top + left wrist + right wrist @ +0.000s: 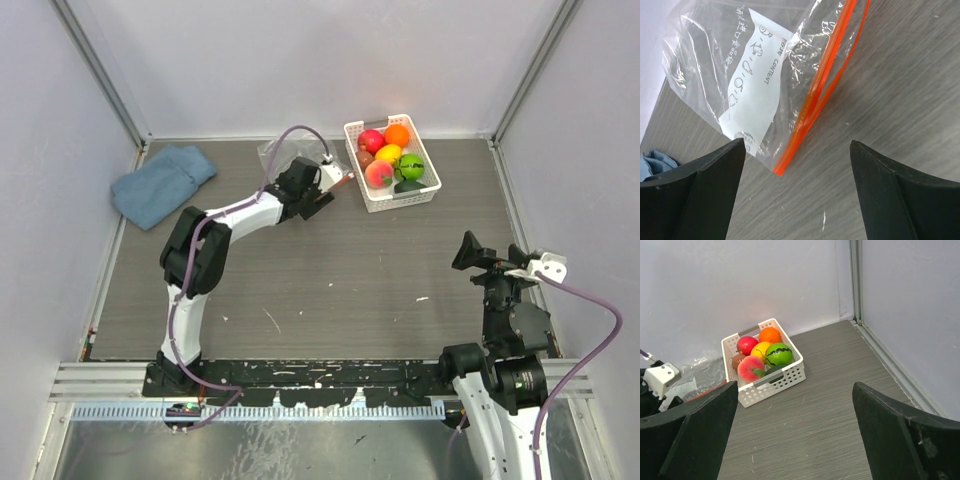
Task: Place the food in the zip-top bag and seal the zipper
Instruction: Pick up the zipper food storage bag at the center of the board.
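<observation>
Zip-top bag (695, 65) label (752, 80), zipper (812, 100) sharp only in left wrist view; food (762, 352) in basket (775, 385); left fingers (705, 190), right fingers (695, 435) apart.

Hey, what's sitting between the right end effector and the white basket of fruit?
Nothing: just bare grey table between the right end effector and the white basket, clearest in the right wrist view; the top view agrees.

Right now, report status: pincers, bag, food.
Left pincer open, at zip-top bag. Right pincer open, empty. Food in white basket. Nothing in the way.
</observation>
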Action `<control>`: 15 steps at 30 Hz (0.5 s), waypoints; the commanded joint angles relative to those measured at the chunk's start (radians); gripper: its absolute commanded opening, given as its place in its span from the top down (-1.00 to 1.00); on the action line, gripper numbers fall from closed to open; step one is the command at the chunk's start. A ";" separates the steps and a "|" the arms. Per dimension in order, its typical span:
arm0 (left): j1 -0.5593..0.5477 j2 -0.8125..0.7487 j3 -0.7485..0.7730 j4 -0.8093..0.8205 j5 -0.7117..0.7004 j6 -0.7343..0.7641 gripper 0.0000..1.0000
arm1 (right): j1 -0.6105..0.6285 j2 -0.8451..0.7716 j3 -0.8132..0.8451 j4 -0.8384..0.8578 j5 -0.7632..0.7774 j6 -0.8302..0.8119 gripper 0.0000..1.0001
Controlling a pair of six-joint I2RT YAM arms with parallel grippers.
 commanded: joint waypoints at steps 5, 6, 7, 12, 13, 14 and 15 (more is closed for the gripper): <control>-0.003 0.119 0.130 0.098 -0.083 0.109 -0.58 | 0.004 0.033 0.017 0.043 -0.019 -0.020 -1.00; -0.003 0.136 0.141 0.099 -0.090 0.120 -0.54 | 0.005 0.034 0.017 0.043 -0.021 -0.021 -1.00; -0.003 0.152 0.154 0.100 -0.097 0.131 -0.48 | 0.004 0.033 0.017 0.043 -0.025 -0.020 -1.00; -0.003 0.188 0.194 0.101 -0.121 0.145 -0.02 | 0.004 0.038 0.015 0.043 -0.035 -0.020 -1.00; -0.003 0.184 0.195 0.096 -0.121 0.142 0.07 | 0.004 0.041 0.016 0.043 -0.041 -0.020 -1.00; -0.003 0.179 0.191 0.091 -0.120 0.136 0.17 | 0.004 0.044 0.017 0.043 -0.045 -0.020 -1.00; -0.003 0.170 0.187 0.090 -0.118 0.131 0.27 | 0.003 0.046 0.018 0.043 -0.052 -0.021 -1.00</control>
